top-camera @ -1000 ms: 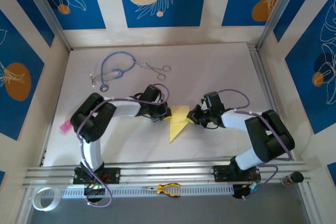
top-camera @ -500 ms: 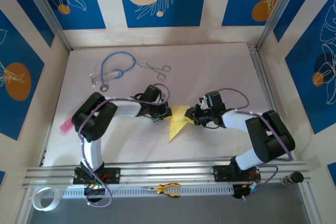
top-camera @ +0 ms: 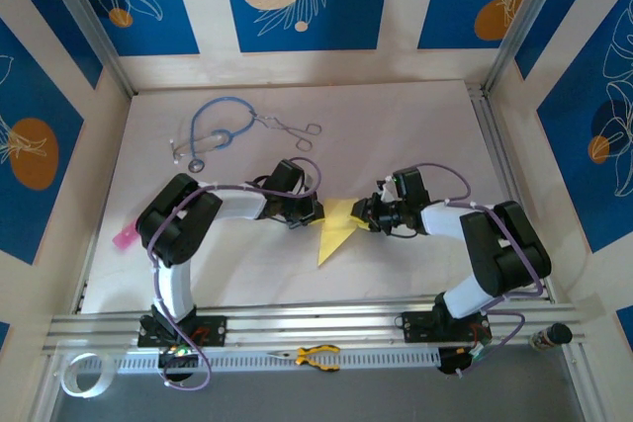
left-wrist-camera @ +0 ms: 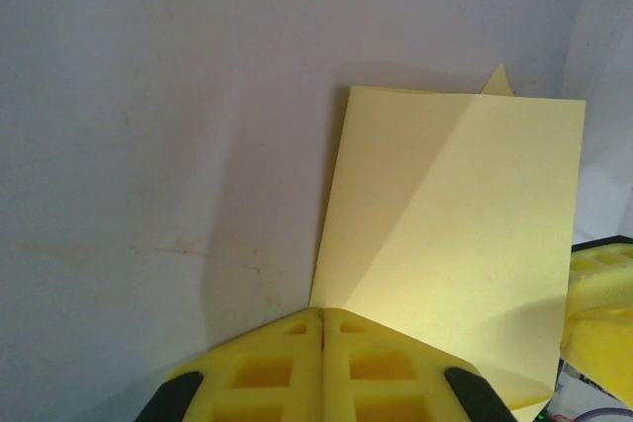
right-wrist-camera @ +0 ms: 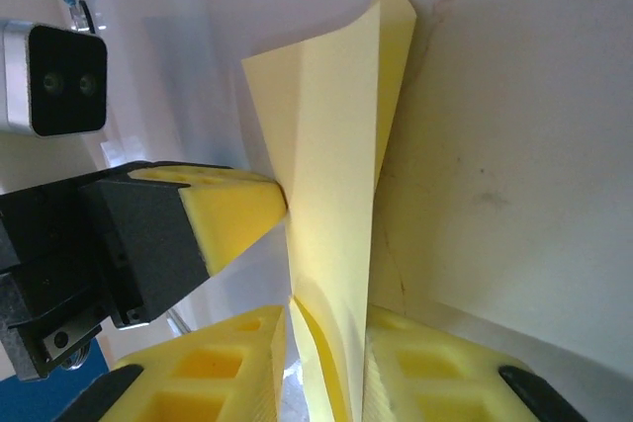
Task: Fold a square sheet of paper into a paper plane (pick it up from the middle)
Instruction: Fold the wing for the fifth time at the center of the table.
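Observation:
The pale-yellow sheet of paper (top-camera: 336,229) is partly folded, with a pointed tip toward the near left, and stands up off the table between the two grippers. My left gripper (top-camera: 313,214) is shut, its yellow fingertips (left-wrist-camera: 324,315) pinched together at the paper's (left-wrist-camera: 455,244) lower left corner. In the right wrist view its tip (right-wrist-camera: 267,207) touches the sheet's (right-wrist-camera: 331,165) left face. My right gripper (top-camera: 362,213) is open (right-wrist-camera: 324,328). The folded edge of the paper runs between its jaws, against the right finger, with a gap to the left finger.
A blue stethoscope (top-camera: 213,130) and metal forceps (top-camera: 295,127) lie at the back left. A small pink object (top-camera: 123,237) sits at the left edge. Yellow-handled pliers (top-camera: 316,355) and a tape roll (top-camera: 79,373) rest on the front rail.
The right gripper's jaws have parted from shut on the paper, and its wrist has shifted slightly back. The left gripper and the paper have hardly moved.

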`<state>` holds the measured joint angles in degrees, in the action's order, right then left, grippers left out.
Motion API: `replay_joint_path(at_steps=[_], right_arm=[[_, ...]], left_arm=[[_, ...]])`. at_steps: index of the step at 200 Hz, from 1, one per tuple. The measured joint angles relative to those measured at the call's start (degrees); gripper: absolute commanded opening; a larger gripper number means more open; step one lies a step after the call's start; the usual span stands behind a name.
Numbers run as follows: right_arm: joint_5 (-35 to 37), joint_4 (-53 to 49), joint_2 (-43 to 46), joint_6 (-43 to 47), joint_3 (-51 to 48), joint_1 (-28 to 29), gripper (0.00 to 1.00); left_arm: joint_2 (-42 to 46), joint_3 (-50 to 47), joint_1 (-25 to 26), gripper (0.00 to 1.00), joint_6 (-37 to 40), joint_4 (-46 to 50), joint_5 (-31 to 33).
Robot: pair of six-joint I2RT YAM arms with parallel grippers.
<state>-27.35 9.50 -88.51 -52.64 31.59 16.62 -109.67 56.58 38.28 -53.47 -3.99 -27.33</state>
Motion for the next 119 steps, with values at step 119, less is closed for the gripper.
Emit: replay_joint_path(at_steps=[119], right_arm=[[-4.17,-0.50,-6.08,4.24,3.34,-1.07,0.16]], left_arm=[[-0.66,0.81,-0.02,0.00,0.04,0.15,-0.57]])
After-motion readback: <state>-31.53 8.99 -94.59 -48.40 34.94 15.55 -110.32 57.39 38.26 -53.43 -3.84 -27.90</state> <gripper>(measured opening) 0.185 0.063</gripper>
